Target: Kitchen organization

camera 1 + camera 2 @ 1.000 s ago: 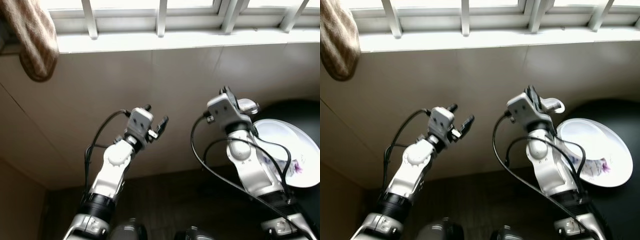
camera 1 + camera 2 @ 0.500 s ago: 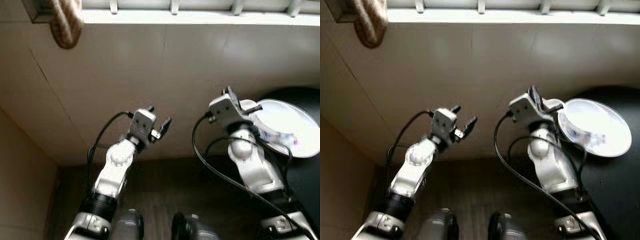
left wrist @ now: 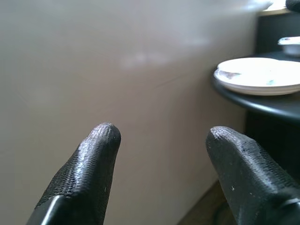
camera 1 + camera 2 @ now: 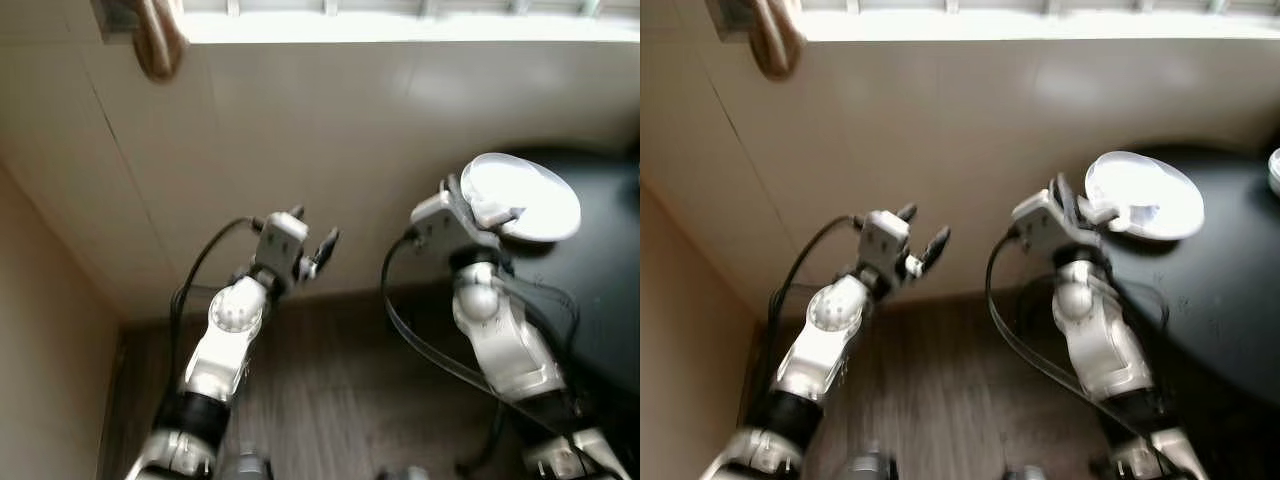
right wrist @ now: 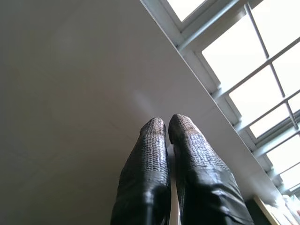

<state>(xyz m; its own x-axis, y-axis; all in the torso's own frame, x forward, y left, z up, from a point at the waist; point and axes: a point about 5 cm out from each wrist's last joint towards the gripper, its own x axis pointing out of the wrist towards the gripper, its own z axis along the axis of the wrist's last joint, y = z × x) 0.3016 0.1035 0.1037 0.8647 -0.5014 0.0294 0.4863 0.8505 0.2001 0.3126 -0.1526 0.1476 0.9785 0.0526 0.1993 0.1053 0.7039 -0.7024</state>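
A white plate [image 4: 525, 190] lies on a round black table [image 4: 600, 280] at my right; the left wrist view shows the plate [image 3: 262, 75] flat on the table's edge. My right gripper [image 4: 498, 214] is raised beside the plate's near-left rim, and its fingers [image 5: 154, 140] are closed on a thin white object, against the wall and window beyond. The gripper is not touching the plate. My left gripper [image 4: 313, 227] is held up before the beige wall, open, with nothing between its fingers [image 3: 101, 140].
A beige tiled wall [image 4: 330, 120] runs ahead under a bright window sill [image 4: 400, 25]. A brown cloth [image 4: 155, 45] hangs at the upper left. A small white bowl [image 3: 290, 44] stands further back on the table. Dark wooden floor [image 4: 330, 400] lies below.
The whole view has shifted: the window has slid up, more floor shows, and the plate now appears close beside my right gripper. Both arms keep their raised pose.
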